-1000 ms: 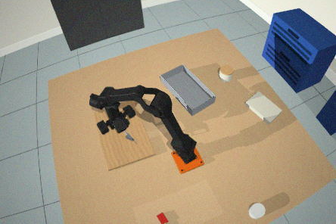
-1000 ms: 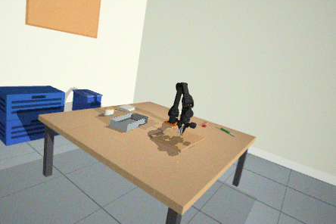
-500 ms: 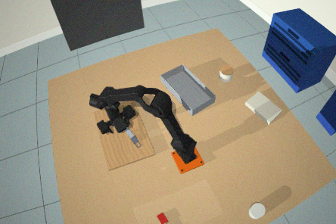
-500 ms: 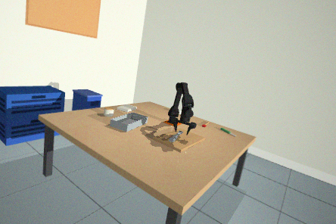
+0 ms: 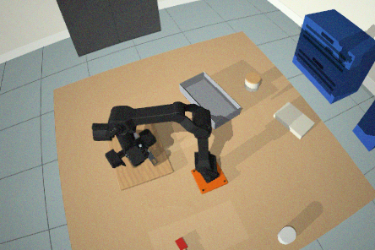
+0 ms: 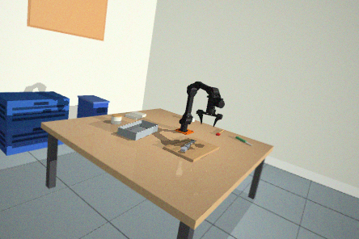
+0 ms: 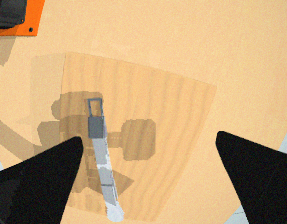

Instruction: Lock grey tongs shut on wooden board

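The grey tongs [image 5: 152, 158] [image 6: 187, 146] [image 7: 105, 167] lie on the wooden board [image 5: 139, 177] [image 6: 203, 153] [image 7: 179, 110]. In the wrist view they form one narrow strip, with their arms close together and a small grey frame at one end. Whether the lock inside the hinge holds cannot be seen. My gripper [image 6: 209, 124] [image 7: 150, 142] is wide open and empty, well above the board, with the tongs below it, nearer the left finger in the wrist view. The roasting tin [image 5: 228, 116] [image 6: 137, 134] stands apart from the board, with no tongs across it.
A tub with an orange-brown lid [image 5: 252, 80] [image 6: 116, 119] and a pale box [image 5: 293, 120] [image 6: 136, 115] stand beyond the tin. A white round thing [image 5: 286, 235], a red block [image 5: 182, 243] [image 6: 218, 134] and a green-handled tool [image 6: 242, 140] lie elsewhere on the table.
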`<state>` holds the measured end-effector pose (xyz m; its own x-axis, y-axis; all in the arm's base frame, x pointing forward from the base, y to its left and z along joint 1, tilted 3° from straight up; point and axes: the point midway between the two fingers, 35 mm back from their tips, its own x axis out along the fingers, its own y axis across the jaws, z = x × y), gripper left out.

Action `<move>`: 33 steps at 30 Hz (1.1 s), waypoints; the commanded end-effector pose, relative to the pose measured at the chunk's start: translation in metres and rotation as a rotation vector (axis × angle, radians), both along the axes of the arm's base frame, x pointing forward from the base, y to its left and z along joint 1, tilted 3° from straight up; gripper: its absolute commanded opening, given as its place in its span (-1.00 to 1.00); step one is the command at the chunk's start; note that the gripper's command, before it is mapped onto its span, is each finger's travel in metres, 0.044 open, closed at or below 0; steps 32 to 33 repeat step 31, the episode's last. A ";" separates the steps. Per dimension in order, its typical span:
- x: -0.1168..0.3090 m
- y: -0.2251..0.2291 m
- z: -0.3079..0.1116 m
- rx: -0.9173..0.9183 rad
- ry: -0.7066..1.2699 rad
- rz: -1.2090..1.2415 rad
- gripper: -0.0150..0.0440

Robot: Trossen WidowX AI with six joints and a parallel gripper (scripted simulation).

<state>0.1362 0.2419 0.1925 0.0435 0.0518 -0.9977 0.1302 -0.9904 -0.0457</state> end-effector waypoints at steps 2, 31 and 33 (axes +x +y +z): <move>-0.009 -0.007 0.008 -0.005 -0.006 -0.024 1.00; -0.010 -0.006 0.046 0.042 -0.030 -0.021 1.00; -0.010 -0.006 0.046 0.042 -0.030 -0.021 1.00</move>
